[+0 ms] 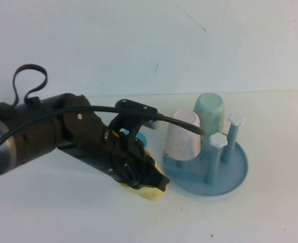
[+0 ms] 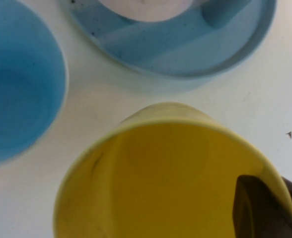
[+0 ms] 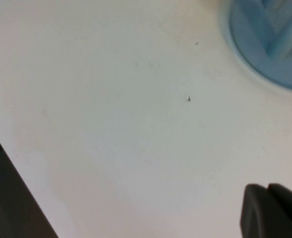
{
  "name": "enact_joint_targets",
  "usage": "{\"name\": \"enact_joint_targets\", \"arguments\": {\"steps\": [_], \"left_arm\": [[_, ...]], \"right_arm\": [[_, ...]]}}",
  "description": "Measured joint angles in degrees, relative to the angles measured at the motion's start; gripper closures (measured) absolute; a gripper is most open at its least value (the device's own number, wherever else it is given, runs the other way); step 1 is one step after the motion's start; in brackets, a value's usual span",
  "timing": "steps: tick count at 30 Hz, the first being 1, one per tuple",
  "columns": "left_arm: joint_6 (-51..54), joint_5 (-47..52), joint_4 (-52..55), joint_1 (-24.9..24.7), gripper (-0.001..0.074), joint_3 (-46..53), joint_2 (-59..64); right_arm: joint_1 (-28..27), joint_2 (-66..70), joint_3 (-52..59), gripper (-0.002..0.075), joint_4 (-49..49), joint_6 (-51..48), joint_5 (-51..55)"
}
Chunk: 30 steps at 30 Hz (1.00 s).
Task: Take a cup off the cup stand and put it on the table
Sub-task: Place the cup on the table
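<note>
The pale-yellow cup (image 1: pixel 150 193) is low at the table (image 1: pixel 63 212), just left of the cup stand (image 1: pixel 235 177), mostly hidden under my left gripper (image 1: pixel 156 183). In the left wrist view the cup (image 2: pixel 156 173) opens toward the camera, and my left gripper (image 2: pixel 274 186) is shut on its rim, with one finger (image 2: pixel 255 208) inside and the other outside. The stand (image 2: pixel 185 54) lies just beyond. My right gripper (image 3: pixel 267 191) is shut and empty above the bare table (image 3: pixel 111 124), out of the high view.
A pale-pink cup (image 1: pixel 183 135) and a light-blue cup (image 1: pixel 209 114) sit upside down on the stand's pegs. Two free pegs have white knobs (image 1: pixel 218 139). A blue cup (image 1: pixel 140 137) (image 2: pixel 17 84) stands on the table beside the yellow one. The stand's edge shows in the right wrist view (image 3: pixel 270 44).
</note>
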Motion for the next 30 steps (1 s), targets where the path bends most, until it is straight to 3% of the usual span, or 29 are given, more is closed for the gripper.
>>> {"name": "enact_joint_targets", "arguments": {"steps": [9,16,19,22,30], "left_arm": [[-5.42,0.88,8.22,-2.3,0.0713,-3.63,5.72],[-5.92,1.1,8.81,-2.64,0.0473,-5.5,5.84],[-6.66,1.4,8.86,-2.64,0.0439,-6.58,5.84],[-7.43,1.4,8.95,-2.64,0.0466,-7.3,4.93],[-8.24,1.4,10.37,-2.64,0.0661,-7.43,-2.1]], "right_arm": [[0.0,-1.47,-0.13,0.0727,-7.96,4.02,3.33],[0.0,-6.08,-0.13,0.0727,-12.79,6.58,3.68],[0.0,-8.03,-0.13,0.0727,-13.92,7.1,3.8],[0.0,-10.2,-0.13,0.0727,-15.76,7.91,3.9],[0.0,-15.34,-0.13,0.0727,-20.42,11.12,3.92]]}}
